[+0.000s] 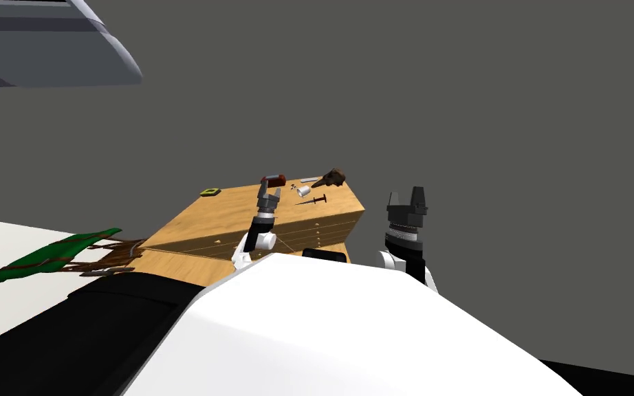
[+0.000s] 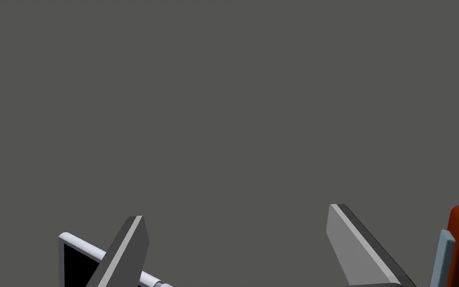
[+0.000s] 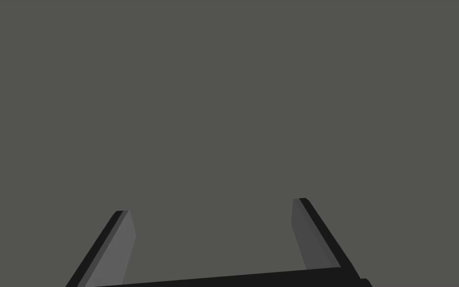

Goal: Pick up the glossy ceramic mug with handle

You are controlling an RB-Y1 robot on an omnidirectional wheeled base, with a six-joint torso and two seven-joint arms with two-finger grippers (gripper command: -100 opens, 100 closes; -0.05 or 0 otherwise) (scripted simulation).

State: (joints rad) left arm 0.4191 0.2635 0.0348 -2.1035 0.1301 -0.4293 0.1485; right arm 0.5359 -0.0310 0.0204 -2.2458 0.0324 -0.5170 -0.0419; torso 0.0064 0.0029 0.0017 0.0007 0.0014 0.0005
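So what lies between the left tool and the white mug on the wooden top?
In the head view, a small black-and-white item lies between the left tool and the white mug; the red-brown object sits just beyond the tool.

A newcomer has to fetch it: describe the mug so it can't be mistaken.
Find the wooden chest of drawers. On its top, the mug sits beside a dark brown lump and a thin dark spike. It is the only small white cup there.
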